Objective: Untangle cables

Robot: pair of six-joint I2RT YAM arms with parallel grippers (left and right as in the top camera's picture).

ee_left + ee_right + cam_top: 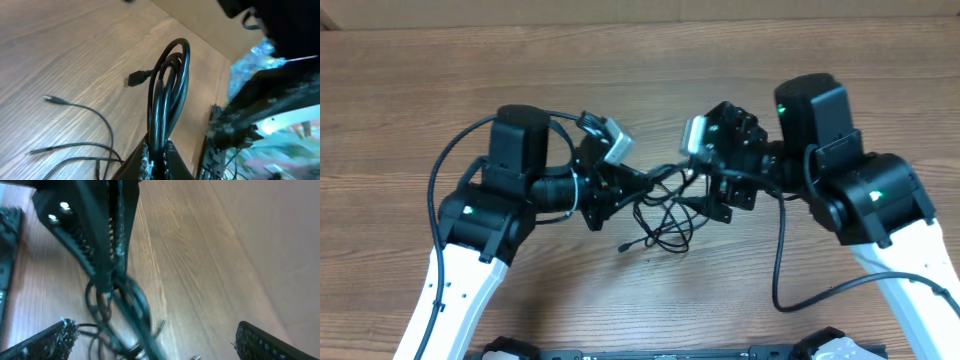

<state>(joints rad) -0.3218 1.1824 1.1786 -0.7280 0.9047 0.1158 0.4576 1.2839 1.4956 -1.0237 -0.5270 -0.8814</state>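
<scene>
1. While both arms lean in toward the middle of the wooden desk [420, 80] in the overhead view, the cables [662, 215] sit between them as a small black tangle of loose loops. The left pincer [638, 182] meets the tangle at its upper left edge. The right pincer [705, 190] sits just beside the tangle on the opposite side. One small plug [623, 245] hangs in the air at the bundle's lower left.
2. In the left wrist view, the left pincer [156, 160] is clenched on several strands of the cables [172, 75], which rise from its fingers in a tall, narrow loop. A plug [134, 79] juts from the loop's left side. Thinner strands [85, 112] hang above the desk [60, 45] to the left. The right arm [260, 115] fills the right edge (too blurred for detail).
3. In the right wrist view, the right pincer [154, 327] is released, its fingers [47, 340] far apart at the lower corners. The cables [131, 305] hang in blurred loops in the gap, touching neither finger as far as can be seen. Above them the left pincer [109, 265] grips the strands over the desk [200, 255].
</scene>
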